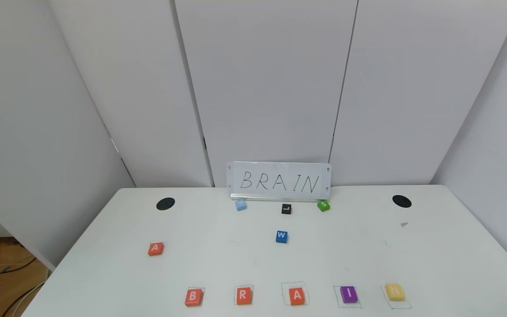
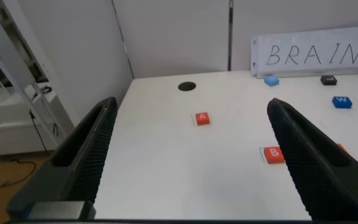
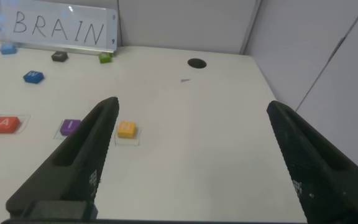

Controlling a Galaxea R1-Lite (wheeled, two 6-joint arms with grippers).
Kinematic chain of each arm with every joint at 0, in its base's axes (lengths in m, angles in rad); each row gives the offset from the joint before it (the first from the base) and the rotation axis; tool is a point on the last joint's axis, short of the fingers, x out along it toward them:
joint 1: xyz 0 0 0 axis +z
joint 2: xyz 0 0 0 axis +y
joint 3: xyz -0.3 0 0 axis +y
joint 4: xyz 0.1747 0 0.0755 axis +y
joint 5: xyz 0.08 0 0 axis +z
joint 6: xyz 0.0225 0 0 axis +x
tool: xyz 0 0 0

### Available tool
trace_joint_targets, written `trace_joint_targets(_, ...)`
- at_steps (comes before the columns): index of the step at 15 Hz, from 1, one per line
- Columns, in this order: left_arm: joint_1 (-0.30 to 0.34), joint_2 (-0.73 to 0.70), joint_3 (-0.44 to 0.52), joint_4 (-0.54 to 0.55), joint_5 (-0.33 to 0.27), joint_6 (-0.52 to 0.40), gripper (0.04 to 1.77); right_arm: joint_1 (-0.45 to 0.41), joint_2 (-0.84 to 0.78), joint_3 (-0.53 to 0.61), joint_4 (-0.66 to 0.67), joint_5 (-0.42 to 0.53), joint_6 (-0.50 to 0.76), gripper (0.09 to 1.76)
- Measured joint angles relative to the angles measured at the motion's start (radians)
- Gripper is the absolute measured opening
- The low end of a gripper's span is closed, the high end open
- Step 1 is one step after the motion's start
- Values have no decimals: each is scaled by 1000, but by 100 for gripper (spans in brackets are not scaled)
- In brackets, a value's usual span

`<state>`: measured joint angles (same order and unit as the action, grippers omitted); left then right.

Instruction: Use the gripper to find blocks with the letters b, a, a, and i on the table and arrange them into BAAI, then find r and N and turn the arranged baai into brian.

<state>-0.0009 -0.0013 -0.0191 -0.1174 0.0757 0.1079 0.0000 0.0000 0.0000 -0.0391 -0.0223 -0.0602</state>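
White panel walls behind white table; sign at far edge reads "BRAIN". Near-edge row, five blocks: orange B, R, A, purple I, yellow N. Second orange A apart, left. Blue W, black L, green S, one light-blue block near sign. Left hand and right hand both spread wide, empty, above table.

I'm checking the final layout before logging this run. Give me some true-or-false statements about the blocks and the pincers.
1. The front row reads B, R, A, I, N. True.
2. The spare A touches the B. False: it lies apart, farther back on the left.
3. The blue W sits in the front row. False: it lies behind it, mid-table.
4. Both the left pincer and right pincer are open, holding nothing. True.
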Motion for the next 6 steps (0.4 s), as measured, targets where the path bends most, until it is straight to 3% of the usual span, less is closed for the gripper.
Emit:
trace_joint_targets(3, 1, 0, 11, 93, -77, -47, 172, 0, 0, 0, 37, 25, 13, 171)
trace_joint_targets(4, 0, 0, 11, 158, -84, -50, 172, 0, 0, 0, 37, 25, 13, 171)
trace_joint_targets(6, 0, 0, 1, 179, -90, -46, 172, 1, 0, 0, 38, 25, 13, 171)
